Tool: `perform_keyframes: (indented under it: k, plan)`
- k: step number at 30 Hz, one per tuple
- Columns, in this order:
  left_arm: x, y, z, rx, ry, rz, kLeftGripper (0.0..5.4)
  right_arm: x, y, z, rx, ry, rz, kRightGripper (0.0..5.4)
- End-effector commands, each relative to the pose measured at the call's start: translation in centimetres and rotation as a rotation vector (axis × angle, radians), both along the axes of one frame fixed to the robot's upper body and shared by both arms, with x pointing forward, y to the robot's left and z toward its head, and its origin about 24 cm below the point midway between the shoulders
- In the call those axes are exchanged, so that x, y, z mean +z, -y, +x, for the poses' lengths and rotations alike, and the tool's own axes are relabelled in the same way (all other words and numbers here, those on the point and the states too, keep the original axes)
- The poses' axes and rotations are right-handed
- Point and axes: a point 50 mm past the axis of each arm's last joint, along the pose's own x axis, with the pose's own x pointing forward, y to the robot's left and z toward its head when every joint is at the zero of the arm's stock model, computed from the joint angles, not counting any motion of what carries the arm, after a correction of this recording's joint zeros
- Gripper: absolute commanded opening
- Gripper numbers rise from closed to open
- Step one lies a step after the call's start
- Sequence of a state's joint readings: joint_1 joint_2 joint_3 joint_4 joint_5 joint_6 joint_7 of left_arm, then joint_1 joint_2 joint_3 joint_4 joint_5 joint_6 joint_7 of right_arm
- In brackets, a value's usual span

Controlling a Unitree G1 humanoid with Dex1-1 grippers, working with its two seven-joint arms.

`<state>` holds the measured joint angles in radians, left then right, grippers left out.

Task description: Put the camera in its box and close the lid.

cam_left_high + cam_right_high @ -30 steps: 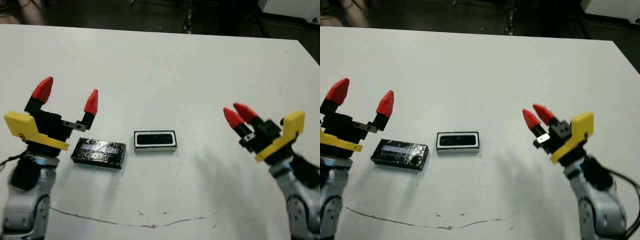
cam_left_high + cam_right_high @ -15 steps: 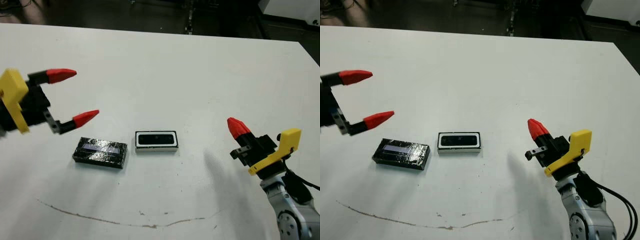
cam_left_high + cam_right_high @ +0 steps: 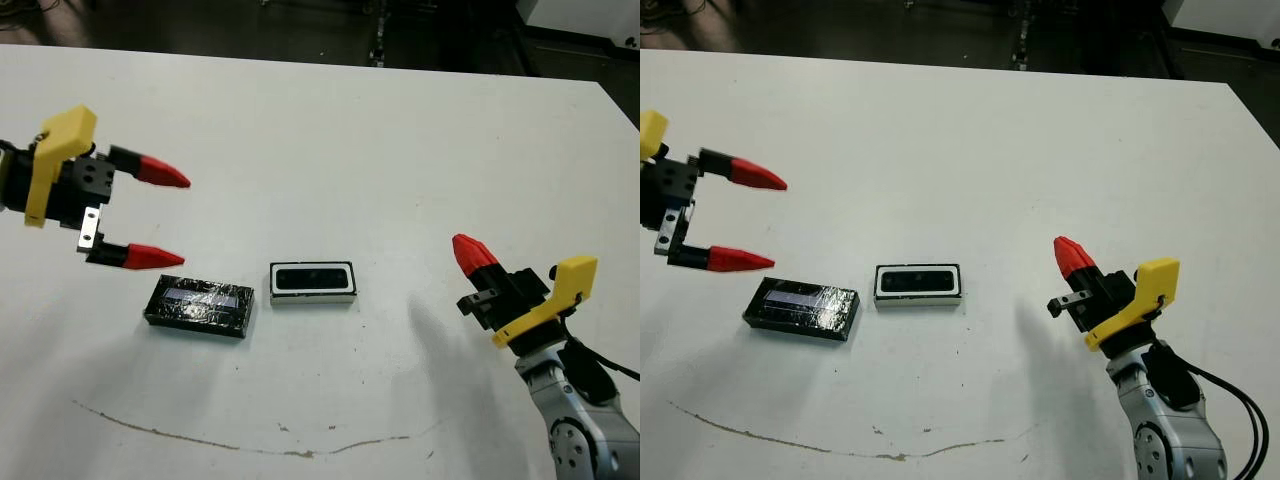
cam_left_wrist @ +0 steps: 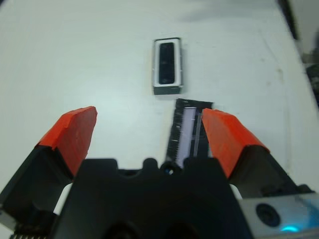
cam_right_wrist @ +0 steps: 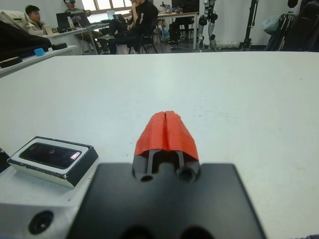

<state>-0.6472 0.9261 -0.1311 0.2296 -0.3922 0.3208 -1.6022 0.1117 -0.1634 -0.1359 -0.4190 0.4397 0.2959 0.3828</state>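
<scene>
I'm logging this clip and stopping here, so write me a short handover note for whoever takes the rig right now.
Left end effector: open, empty, raised just left of the lid.
Right end effector: shut, empty, off to the right.
The camera already lies in the box, mid-table. The lid lies flat on the table beside it, on its left.
Done: camera in box.
Left: pick up the lid and close the box.

Left gripper (image 3: 158, 217) spread wide (seemingly hovering); right gripper (image 5: 166, 130) pinched closed.

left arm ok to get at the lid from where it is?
Probably yes. The left gripper hangs open just above the lid, which lies flat beside the box with nothing between them.
</scene>
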Motion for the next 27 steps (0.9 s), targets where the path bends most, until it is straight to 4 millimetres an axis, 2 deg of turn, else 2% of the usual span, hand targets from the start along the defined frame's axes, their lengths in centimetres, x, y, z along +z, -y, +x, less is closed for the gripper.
perform_keyframes:
  k: [1, 13, 27]
  plan:
    - [-0.9, 0.2, 0.0, -0.019, -0.060, -0.016, 5.40, 0.0, 0.3, 0.0, -0.017, -0.004, -0.012, 0.01]
    - [-3.0, 0.6, -1.0, -0.047, -0.166, -0.045, 5.40, -0.2, 0.1, 0.0, -0.028, -0.011, -0.011, 0.01]
    - [-4.3, 1.1, -1.9, -0.134, -0.186, -0.048, 5.40, -0.4, 0.1, 0.0, -0.030, -0.018, -0.011, 0.01]
